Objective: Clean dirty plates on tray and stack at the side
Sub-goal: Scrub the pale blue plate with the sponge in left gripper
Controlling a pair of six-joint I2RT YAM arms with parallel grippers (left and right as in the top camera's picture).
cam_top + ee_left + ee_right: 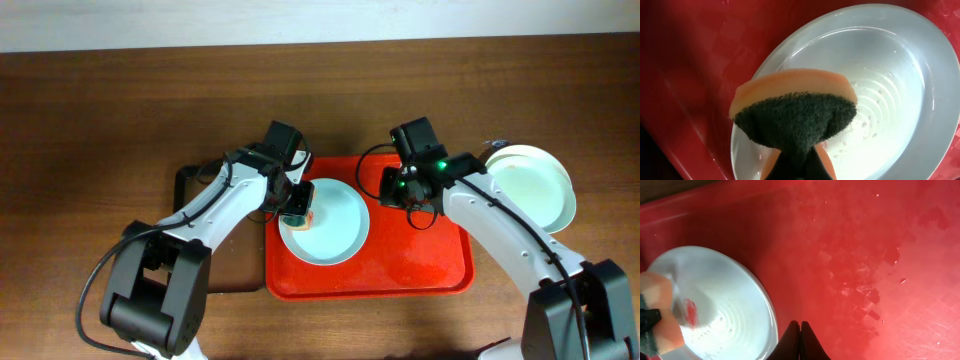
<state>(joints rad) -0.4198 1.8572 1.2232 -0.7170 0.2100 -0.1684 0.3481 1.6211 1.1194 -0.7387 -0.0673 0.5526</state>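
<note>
The left fingers [804, 170] clamp the sponge [795, 107] over the pale blue plate [890, 75]; the red smear [690, 311] seems just beside it. The right fingers [794, 341], pressed together, hold nothing.

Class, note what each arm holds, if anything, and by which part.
The left gripper pinches the sponge by its middle, over the pale blue plate. The right gripper is shut on nothing, over the tray.
</note>
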